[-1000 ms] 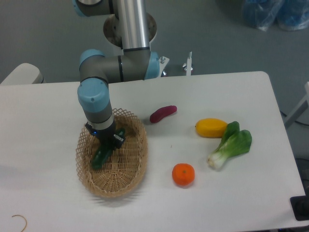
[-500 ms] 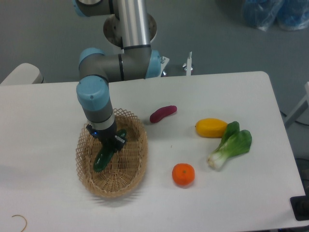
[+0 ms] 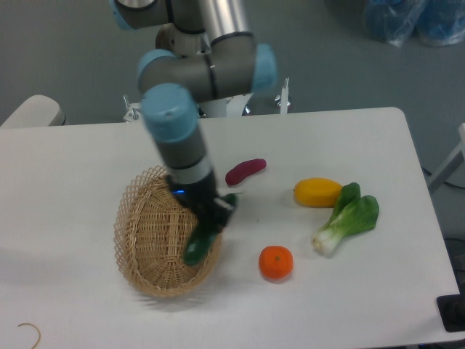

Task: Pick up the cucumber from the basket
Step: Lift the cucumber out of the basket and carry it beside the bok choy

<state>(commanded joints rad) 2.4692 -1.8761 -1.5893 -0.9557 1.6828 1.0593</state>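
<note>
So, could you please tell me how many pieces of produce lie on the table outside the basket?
4: sweet potato, yellow fruit, bok choy, orange. The cucumber is held over the basket rim.

The grey-and-blue robot arm runs off the top edge at 12 o'clock. Its black gripper hides the dark green glossy cucumber's upper part; finger positions are indistinct.

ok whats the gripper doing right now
Gripper: closed on the cucumber, holding it over the right rim of the basket.
</note>
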